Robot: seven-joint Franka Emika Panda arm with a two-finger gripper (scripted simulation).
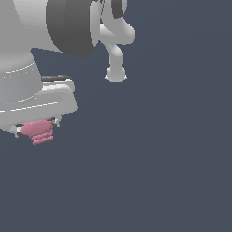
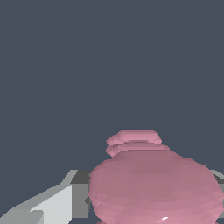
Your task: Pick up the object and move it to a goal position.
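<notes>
grasp: done, gripper (image 1: 37, 129) fingers pinching the pink object (image 1: 38, 131) | carry: object held at exterior view's left | goal: not visible, placement left

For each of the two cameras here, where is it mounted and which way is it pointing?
Exterior view: off the arm and very close to it, facing the plain dark ground; the arm's pale links fill that view's upper left, with the pincer around the pink object.
Wrist view: on the wrist, looking along the pincer past the pink object, which fills the near field; a grey finger shows on each side of it.
Shared: the pink object, its ribbed end pointing away from the hand, and the pincer around it.
</notes>
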